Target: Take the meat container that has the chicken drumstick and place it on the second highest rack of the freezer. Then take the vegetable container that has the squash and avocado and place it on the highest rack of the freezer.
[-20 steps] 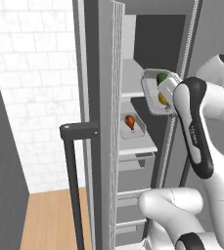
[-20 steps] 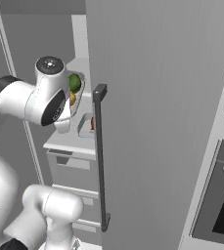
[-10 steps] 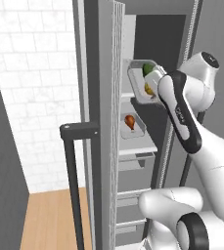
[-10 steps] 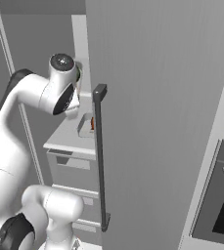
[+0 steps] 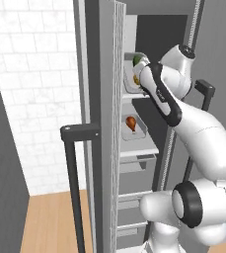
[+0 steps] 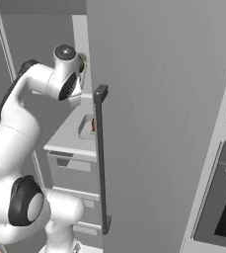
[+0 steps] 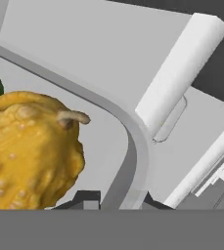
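The vegetable container (image 5: 132, 74) holds the green avocado (image 5: 136, 60) and the yellow squash (image 5: 135, 79), which is large and bumpy in the hand view (image 7: 30, 151). My gripper (image 5: 142, 79) is shut on the container's grey rim (image 7: 135, 146), with the fingertips (image 7: 86, 200) at either side of it. The container hangs inside the freezer (image 5: 154, 29), just over the highest rack (image 5: 134, 96); whether it touches is unclear. Below, the meat container with the chicken drumstick (image 5: 131, 122) lies on the second highest rack (image 5: 140, 146). Part of that container (image 6: 86, 127) peeks past the door.
The freezer door (image 5: 102, 123) stands open at the left with its dark bar handle (image 5: 75, 188). A second grey door with a bar handle (image 6: 100, 158) covers the right. Grey drawers (image 6: 67, 173) sit below the shelves. A tiled wall (image 5: 30, 99) is on the left, an oven (image 6: 223, 207) on the right.
My arm has swung the vegetable container up and leftward, from in front of the opening into the freezer above the top shelf. The drumstick container has stayed put.
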